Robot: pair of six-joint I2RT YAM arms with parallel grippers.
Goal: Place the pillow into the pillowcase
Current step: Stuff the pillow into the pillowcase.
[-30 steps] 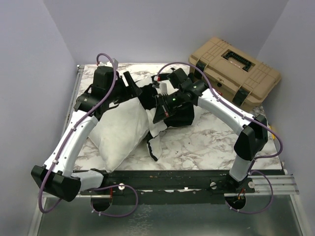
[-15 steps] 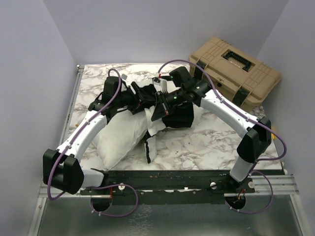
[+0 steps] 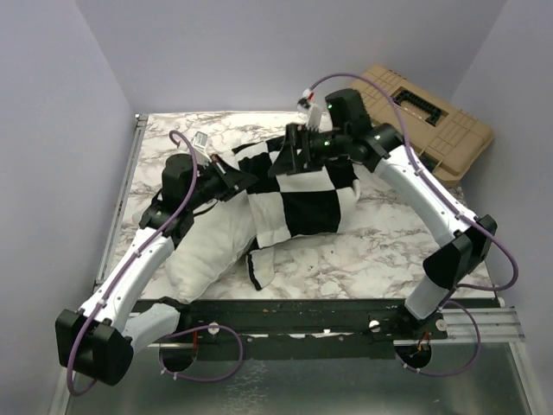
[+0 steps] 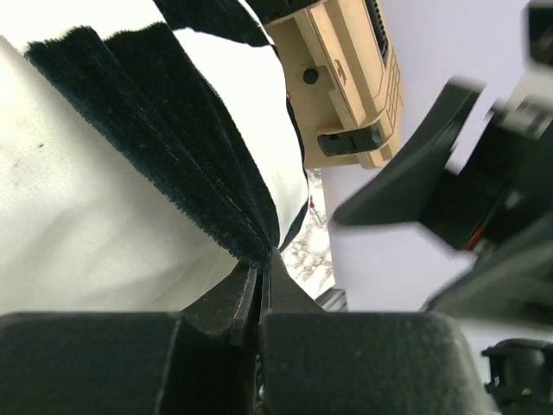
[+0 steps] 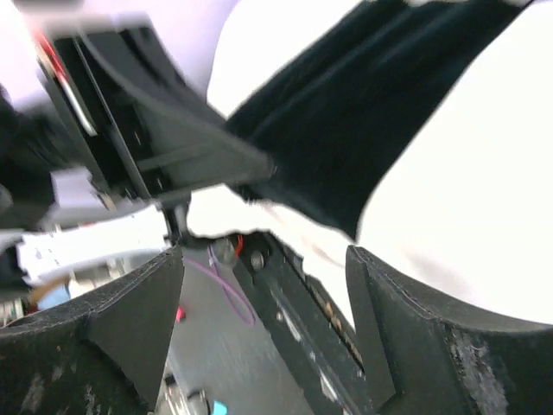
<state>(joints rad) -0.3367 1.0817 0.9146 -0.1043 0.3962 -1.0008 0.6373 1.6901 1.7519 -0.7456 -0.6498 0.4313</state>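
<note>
The white pillow (image 3: 207, 246) lies slanted on the marble table, its far end inside the black and white checked pillowcase (image 3: 307, 194). My left gripper (image 3: 239, 179) is at the case's left edge. In the left wrist view it (image 4: 263, 264) is shut on a black fold of the pillowcase (image 4: 173, 130), with white cloth to the left of the fold. My right gripper (image 3: 294, 157) hovers over the case's far edge. Its jaws (image 5: 263, 290) stand open with nothing between them, the checked pillowcase (image 5: 371, 121) just beyond the fingertips.
A tan hard case (image 3: 423, 117) sits at the back right of the table (image 3: 380, 242), also seen from the left wrist (image 4: 346, 78). A loose flap of the case hangs toward the black front rail (image 3: 302, 316). Purple walls close in on three sides.
The left gripper has shut on the pillowcase's edge. The right gripper has let go, opened and moved back and up. The checked case now lies spread wider over the pillow's end.
</note>
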